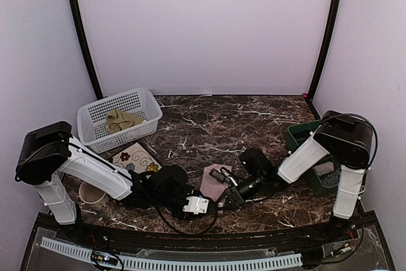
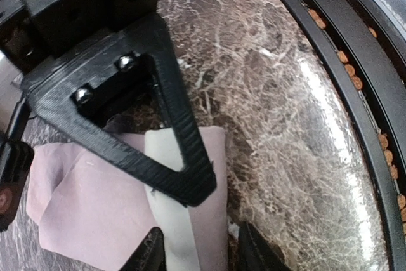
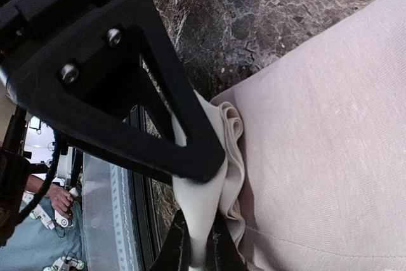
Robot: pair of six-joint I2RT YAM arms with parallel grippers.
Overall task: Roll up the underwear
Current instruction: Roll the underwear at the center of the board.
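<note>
Top external view: the pink underwear (image 1: 214,187) lies at the middle of the marble table's (image 1: 209,125) near edge, between both arms. The olive-khaki underwear (image 1: 122,120) sits crumpled in the white basket (image 1: 124,139) toward the far left corner. In the right wrist view, the right gripper (image 3: 196,245) is pinched tight on the bunched cream waistband (image 3: 204,204). In the left wrist view, the left gripper (image 2: 202,255) stands spread, straddling the waistband's other end.

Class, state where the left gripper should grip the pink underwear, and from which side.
I'd take the cream waistband, coming down from above. The pink underwear lies flat on the marble table, and that band runs through the open left gripper; the right gripper pinches it too.
</note>
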